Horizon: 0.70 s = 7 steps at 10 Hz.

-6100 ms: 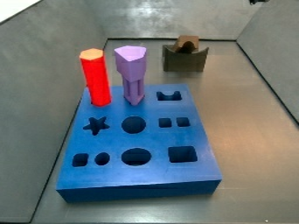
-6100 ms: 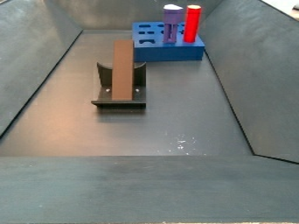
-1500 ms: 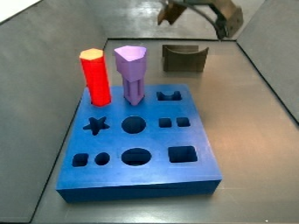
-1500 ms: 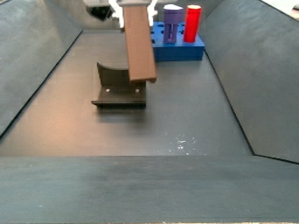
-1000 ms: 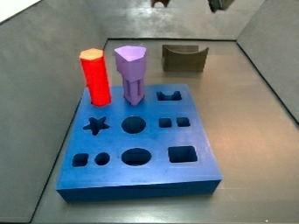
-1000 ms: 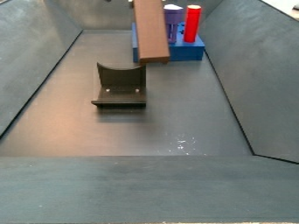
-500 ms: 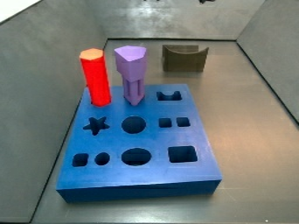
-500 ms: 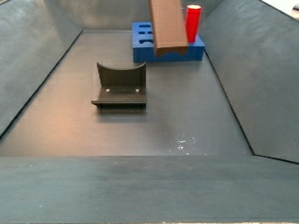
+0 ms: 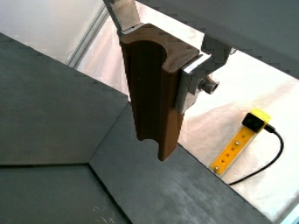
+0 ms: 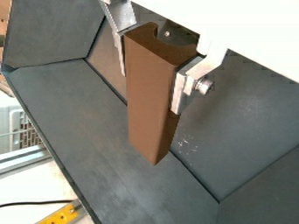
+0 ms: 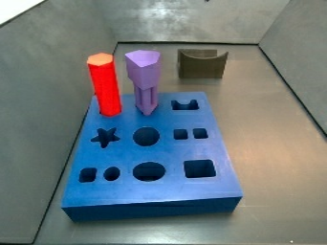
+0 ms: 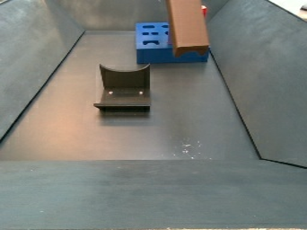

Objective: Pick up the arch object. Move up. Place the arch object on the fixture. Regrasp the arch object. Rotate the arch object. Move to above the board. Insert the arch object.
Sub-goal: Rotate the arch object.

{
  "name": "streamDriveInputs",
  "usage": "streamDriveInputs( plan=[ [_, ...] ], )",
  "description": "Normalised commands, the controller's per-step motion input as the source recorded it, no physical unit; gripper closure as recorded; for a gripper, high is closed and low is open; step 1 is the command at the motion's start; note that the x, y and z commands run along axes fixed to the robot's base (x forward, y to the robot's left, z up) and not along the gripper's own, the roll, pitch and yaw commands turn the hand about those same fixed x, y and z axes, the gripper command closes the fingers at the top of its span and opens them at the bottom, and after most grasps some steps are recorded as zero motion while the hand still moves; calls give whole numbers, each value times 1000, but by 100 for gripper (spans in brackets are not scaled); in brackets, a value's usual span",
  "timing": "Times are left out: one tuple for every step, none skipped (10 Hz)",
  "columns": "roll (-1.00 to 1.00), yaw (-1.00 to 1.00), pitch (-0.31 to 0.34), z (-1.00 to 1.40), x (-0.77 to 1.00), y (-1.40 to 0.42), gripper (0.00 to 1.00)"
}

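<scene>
Gripping arch object [image 10: 152,96], gripper [image 10: 156,54] fingers [image 10: 191,77] clamped; no writing legible.

The grey floor [image 12: 156,135] carries the board [image 11: 153,158] and the fixture [image 12: 122,90]; the pincer [image 9: 158,66] is above.

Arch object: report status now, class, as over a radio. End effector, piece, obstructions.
End effector shut on arch object, held aloft. Fixture bare. Red peg and purple peg stand on board.

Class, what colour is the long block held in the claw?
Brown. The block, clamped in the claw, shows best in a wrist view.
</scene>
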Motion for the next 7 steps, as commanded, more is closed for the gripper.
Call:
streamDriveInputs(
  plan=[
    [-180,-79,-69,56,-644,39,100],
    [-179,-81,-72,56,-574,36,100],
    [-179,-83,-68,54,-486,35,100],
    [-180,-84,-72,55,-436,34,100],
    [-184,-84,-69,55,-324,36,100],
    [-185,-86,-67,56,-279,35,100],
    [-185,-89,-67,57,-188,37,100]
  ],
)
